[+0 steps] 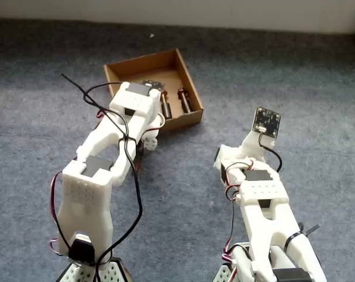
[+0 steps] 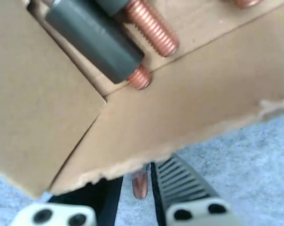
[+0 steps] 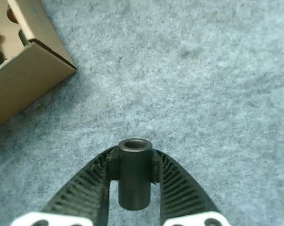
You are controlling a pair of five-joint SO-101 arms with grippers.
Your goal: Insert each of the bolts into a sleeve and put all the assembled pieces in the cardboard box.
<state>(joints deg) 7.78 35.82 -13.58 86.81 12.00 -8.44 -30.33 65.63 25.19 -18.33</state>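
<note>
The cardboard box (image 1: 188, 78) lies at the back of the carpet with two assembled pieces (image 1: 166, 107) inside. My left gripper (image 2: 138, 176) is at the box's near wall (image 2: 203, 94), shut on a copper bolt (image 2: 139, 184) that shows between its fingers. Past that wall a grey sleeve (image 2: 95, 40) with a copper bolt end (image 2: 140, 77) lies inside, beside another threaded bolt (image 2: 151, 28). My right gripper (image 3: 134, 157) is over the carpet to the right of the box, shut on a dark sleeve (image 3: 134, 174) held upright with its bore open.
Grey carpet (image 1: 295, 70) covers the whole floor. A corner of the box (image 3: 29, 70) is near the right gripper. A black cable (image 1: 127, 147) loops over the left arm (image 1: 101, 164). The right arm (image 1: 265, 200) stands at the lower right.
</note>
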